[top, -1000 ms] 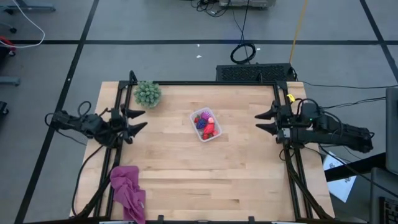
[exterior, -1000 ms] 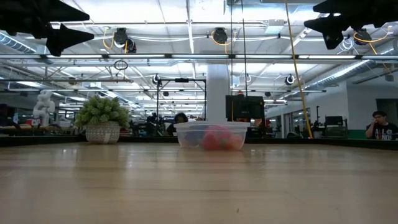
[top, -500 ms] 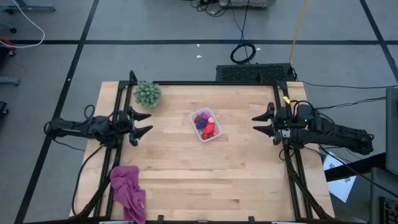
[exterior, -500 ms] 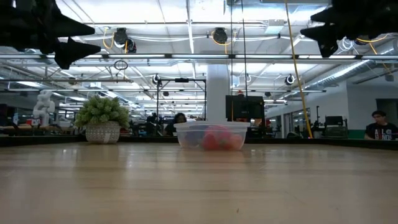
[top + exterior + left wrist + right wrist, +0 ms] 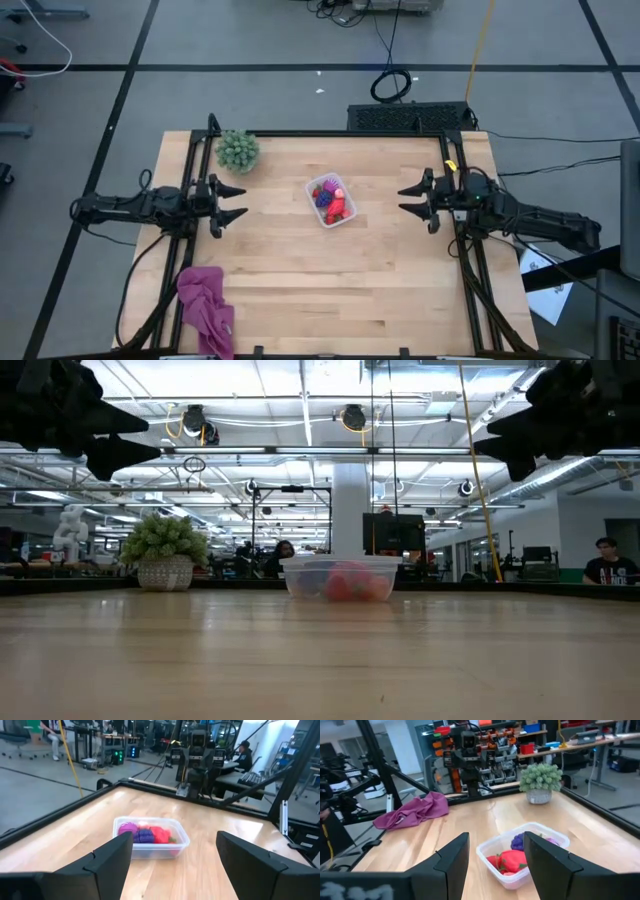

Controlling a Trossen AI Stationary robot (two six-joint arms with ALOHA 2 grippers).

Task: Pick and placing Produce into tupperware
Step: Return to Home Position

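Your left gripper [image 5: 238, 201] hovers at the left edge of the table [image 5: 300, 290], fingers spread wide and holding nothing. At centre, the tupperware [image 5: 311, 190] holds the produce [image 5: 331, 200], red, purple and pink. Your right gripper [image 5: 403, 200] hovers at the right edge, less widely open and empty.

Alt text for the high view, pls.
A clear container of red and purple toy produce sits at the centre of a table. The open, empty left gripper and right gripper flank it; a green plant and magenta cloth lie near the left edge.
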